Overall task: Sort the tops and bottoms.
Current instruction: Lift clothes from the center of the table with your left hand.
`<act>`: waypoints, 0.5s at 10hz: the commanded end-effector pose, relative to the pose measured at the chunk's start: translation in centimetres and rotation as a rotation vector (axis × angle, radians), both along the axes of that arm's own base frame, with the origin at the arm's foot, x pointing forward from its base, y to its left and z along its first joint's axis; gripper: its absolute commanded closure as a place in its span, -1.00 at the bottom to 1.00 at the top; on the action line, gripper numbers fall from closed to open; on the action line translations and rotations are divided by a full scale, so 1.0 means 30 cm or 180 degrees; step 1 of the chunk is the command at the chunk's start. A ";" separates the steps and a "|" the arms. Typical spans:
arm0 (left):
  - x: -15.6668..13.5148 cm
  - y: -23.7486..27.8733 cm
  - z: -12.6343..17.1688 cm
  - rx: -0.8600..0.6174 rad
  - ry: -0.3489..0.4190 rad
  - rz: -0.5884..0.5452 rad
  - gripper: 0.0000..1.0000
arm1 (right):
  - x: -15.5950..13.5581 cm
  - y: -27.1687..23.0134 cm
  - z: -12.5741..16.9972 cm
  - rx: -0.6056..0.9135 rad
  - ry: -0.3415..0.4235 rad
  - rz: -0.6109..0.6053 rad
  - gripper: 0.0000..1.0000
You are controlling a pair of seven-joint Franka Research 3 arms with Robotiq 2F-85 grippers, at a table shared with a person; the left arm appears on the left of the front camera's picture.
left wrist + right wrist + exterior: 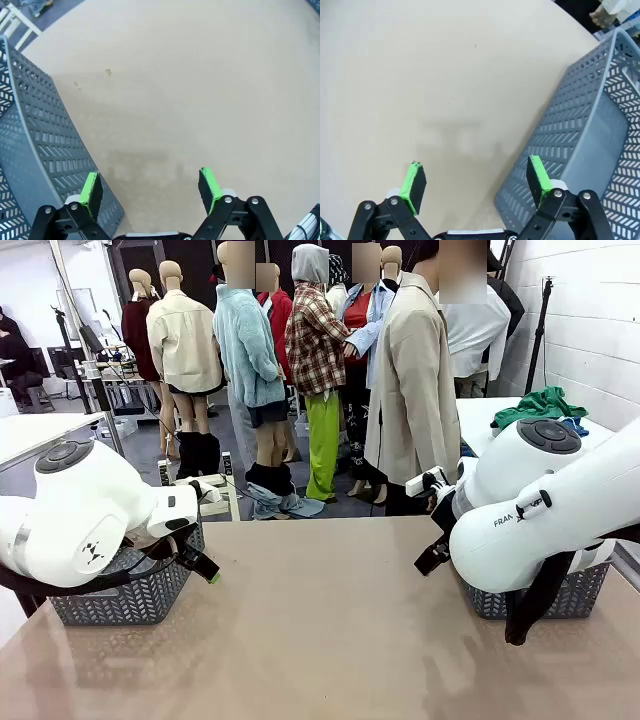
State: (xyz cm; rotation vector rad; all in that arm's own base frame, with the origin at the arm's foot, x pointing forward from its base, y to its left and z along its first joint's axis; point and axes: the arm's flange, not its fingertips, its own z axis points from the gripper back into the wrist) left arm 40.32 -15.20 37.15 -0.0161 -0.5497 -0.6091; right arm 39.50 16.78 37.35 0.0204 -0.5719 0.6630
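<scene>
Plainly spread and holding nothing: left gripper [150,185] and right gripper [476,175], low over bench [320,640]. Green bottoms [540,405], blue top [573,426] peeking beneath, heaped on side table [480,415] beyond far right corner. Snag risk: a pad just beside each mesh wall, left basket [35,145] at left edge, right basket [585,135] at right edge; could tip on a fast swing. Person [490,325] at far edge, near the heap.

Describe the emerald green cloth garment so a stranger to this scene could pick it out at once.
Find the white brick wall on the right, then the white side table at its foot, behind the robot's right arm. The crumpled emerald green cloth garment lies heaped on that table. A scrap of bright blue cloth peeks out beside it, but only this one is green.
</scene>
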 end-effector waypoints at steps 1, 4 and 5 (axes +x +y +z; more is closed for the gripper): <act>0.000 0.000 0.000 0.0000 0.0000 0.0000 -1.00 | 0.000 0.000 0.000 0.0000 0.0000 0.0000 -1.00; 0.000 0.000 0.000 0.0000 0.0000 0.0000 -1.00 | 0.000 0.000 0.000 0.0000 0.0000 0.0000 -1.00; 0.000 0.000 0.000 0.0000 0.0000 0.0000 -1.00 | 0.000 0.000 0.000 0.0000 0.0000 0.0000 -1.00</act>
